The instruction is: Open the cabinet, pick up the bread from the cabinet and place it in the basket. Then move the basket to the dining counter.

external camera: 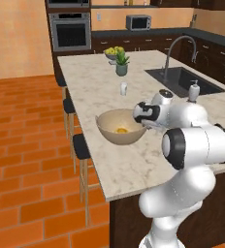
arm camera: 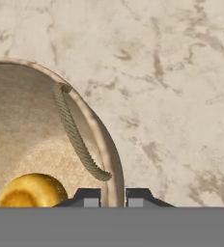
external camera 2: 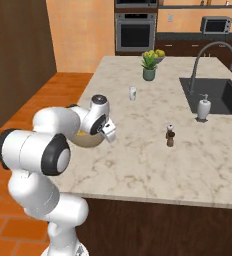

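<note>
Small roundish golden-yellow bread [arm camera: 31, 190] lying in the bottom of the wide round tan-beige basket [external camera: 109, 131], beside a coil of rope handle [arm camera: 75, 135] draped down the inner wall. Basket held just above the pale beige marble desk [external camera: 100, 92], near its edge on the stool side, well short of the sink [external camera: 182, 80]. Hand [arm camera: 113, 197] clamped on the basket's thin rim, one fingertip inside the wall and one outside. Bread step judged done; carrying step still under way, with the basket held over the dining surface. Next likely called for: keeping hold of the rim and carrying the basket further along the counter without tipping the bowl, then setting it down. Small white cup [external camera: 123, 88] and potted plant [external camera: 121, 64] standing further along, well apart.
</note>
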Robot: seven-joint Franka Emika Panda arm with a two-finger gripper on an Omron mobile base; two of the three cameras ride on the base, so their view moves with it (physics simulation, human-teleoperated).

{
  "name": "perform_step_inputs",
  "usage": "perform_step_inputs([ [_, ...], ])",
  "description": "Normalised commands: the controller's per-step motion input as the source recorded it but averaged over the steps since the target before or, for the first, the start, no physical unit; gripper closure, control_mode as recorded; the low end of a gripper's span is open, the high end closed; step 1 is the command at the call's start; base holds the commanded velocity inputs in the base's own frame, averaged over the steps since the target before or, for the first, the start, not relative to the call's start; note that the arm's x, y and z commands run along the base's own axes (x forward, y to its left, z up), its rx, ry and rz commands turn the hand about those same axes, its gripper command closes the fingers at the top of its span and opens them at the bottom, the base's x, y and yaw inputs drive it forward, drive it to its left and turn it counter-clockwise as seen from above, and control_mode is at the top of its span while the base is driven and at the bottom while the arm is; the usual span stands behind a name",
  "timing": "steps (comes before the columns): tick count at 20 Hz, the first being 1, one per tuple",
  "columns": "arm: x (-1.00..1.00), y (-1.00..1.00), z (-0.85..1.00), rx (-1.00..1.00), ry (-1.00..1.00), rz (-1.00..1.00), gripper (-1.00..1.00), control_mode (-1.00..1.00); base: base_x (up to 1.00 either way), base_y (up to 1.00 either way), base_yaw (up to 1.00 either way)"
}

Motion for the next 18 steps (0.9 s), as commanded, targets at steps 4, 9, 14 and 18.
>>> perform_step_inputs([
  [4, 1.00, 0.03, -0.12, 0.00, 0.10, -0.08, 1.00, -1.00, 0.00, 0.00, 0.00],
  [9, 1.00, 0.01, -0.08, 0.00, 0.04, -0.06, 1.00, -1.00, 0.00, 0.00, 0.00],
  [14, 0.90, 0.18, -0.18, 0.00, 0.00, -0.08, 1.00, -1.00, 0.00, 0.00, 0.00],
  [18, 0.52, 0.18, -0.04, 0.00, 0.00, -0.04, 1.00, -1.00, 0.00, 0.00, 0.00],
])
